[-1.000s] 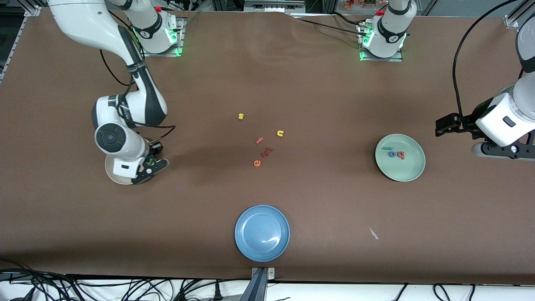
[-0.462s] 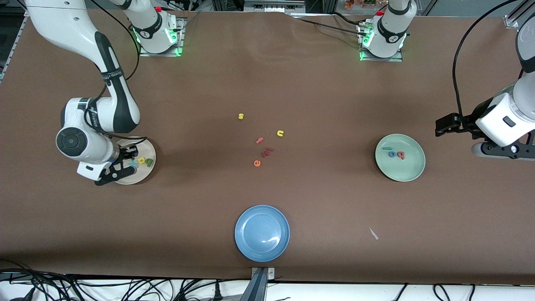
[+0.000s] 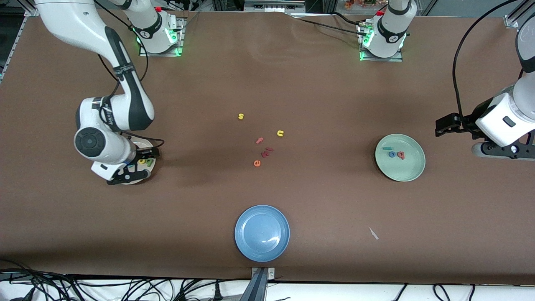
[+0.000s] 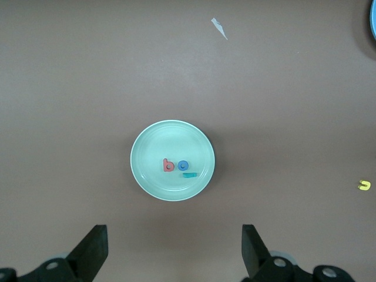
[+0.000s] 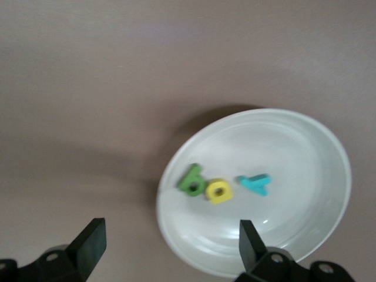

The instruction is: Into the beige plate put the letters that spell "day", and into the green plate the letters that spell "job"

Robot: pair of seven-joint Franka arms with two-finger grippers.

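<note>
Nearest the front camera on the brown tabletop (image 3: 317,209) sits a blue plate (image 3: 262,233), with a small pale scrap (image 3: 373,233) lying toward the left arm's end.

Farther up, the beige plate (image 3: 147,147) lies toward the right arm's end. The right gripper (image 3: 127,173) hangs just over the plate's near part, fingers spread wide and holding nothing. In the right wrist view the plate (image 5: 305,176) carries three letters in a row: the green d (image 5: 192,180) touching the yellow a (image 5: 220,191), and the teal y (image 5: 255,183) just beside them.

Toward the left arm's end the green plate (image 3: 411,167) holds the teal j (image 3: 387,148), with the blue o (image 3: 392,154) and the pink-red b (image 3: 401,155) side by side, nearer the camera than the j. The left gripper (image 3: 444,125) waits in the air over bare tabletop by that plate, fingers wide apart and empty.

Between the two plates, mid-table, lie loose letters: an orange e (image 3: 257,163) nearest, a dark red piece (image 3: 267,151) just above it, a pink f (image 3: 260,141), a yellow u (image 3: 280,133), and a yellow s (image 3: 240,116) farthest.
</note>
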